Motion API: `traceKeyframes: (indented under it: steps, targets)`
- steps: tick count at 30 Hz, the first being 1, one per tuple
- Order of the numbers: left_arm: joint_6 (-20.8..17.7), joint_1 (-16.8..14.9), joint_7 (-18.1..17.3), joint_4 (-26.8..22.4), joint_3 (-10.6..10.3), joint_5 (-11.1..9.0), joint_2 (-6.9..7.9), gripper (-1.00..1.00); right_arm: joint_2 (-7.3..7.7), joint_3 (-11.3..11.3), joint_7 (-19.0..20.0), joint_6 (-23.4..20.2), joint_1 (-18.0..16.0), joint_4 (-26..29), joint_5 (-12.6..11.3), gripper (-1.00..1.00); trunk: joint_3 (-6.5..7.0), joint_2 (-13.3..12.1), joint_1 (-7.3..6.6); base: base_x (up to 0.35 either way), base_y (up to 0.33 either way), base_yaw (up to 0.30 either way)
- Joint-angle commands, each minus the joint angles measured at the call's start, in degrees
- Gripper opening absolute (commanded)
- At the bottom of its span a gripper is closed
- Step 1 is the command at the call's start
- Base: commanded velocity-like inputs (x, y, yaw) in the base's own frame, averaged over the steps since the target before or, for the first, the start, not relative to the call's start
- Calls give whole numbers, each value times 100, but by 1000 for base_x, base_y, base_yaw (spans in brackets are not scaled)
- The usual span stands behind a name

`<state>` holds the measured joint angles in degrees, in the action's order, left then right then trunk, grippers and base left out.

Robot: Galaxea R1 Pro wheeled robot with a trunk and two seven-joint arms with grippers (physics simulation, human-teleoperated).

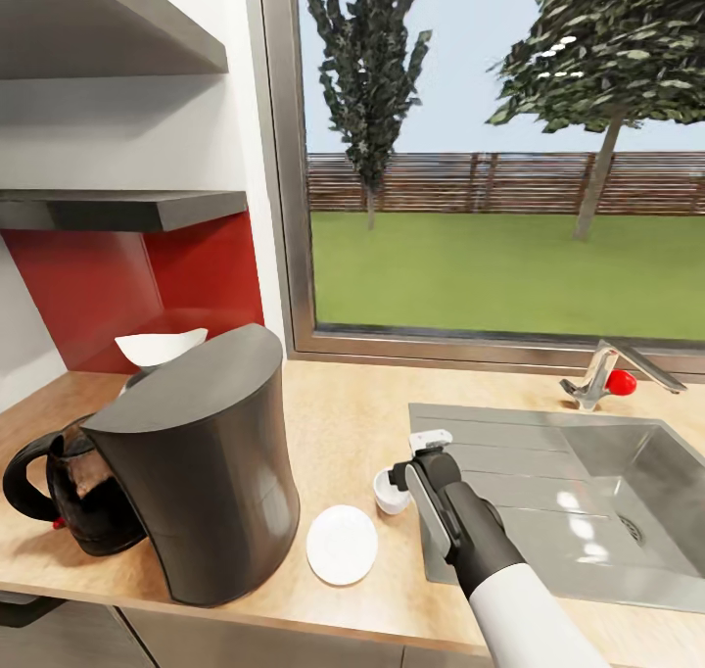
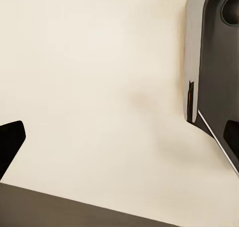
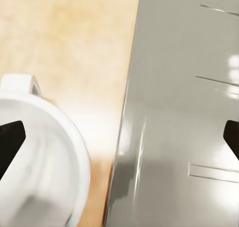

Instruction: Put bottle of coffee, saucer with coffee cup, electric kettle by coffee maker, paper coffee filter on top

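The dark grey coffee maker (image 1: 206,462) stands on the wooden countertop (image 1: 343,413). A black electric kettle (image 1: 59,492) sits against its left side. A white paper filter (image 1: 162,345) shows just behind the maker's top; what it rests on is hidden. The white saucer (image 1: 342,544) lies to the right of the maker. The white coffee cup (image 1: 389,497) stands on the counter beside the saucer, between it and the sink. My right gripper (image 1: 413,460) hovers open right over the cup (image 3: 40,162), which lies near one fingertip (image 3: 10,142). My left gripper (image 2: 119,142) is open before a plain cream surface.
A steel sink (image 1: 587,511) with a drainboard (image 3: 184,87) fills the counter's right part, with a faucet (image 1: 607,379) behind it. Two grey shelves (image 1: 127,208) hang at upper left over a red backsplash. A large window runs behind the counter. A grey and black robot part (image 2: 214,62) is close to the left gripper.
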<state>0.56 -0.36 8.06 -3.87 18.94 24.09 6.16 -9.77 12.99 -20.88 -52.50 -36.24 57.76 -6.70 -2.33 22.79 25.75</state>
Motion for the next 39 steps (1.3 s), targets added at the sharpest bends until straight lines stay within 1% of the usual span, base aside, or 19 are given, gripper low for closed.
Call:
traceKeyframes:
  steps: [1, 6, 16, 39]
  targets:
    - [6, -4, 11, 0, 46, 60, -1, 100, 2, 11, -57, -12, -6, -5, -60, 100, -13, 13, 4, 0, 0, 0]
    - [6, -5, 9, 0, 48, 60, -1, 100, 1, 11, -57, 64, -6, -41, -60, 100, -13, 13, 4, 0, 0, 0]
    - [6, -3, 9, 0, 46, 61, -1, 100, 1, 11, -57, 303, -6, -326, -68, 100, -13, 13, 4, 0, 0, 0]
    - [6, 0, 11, 0, 44, 60, 8, 100, 1, 20, -48, 319, -6, -375, -69, 100, -13, 13, 4, 0, 0, 0]
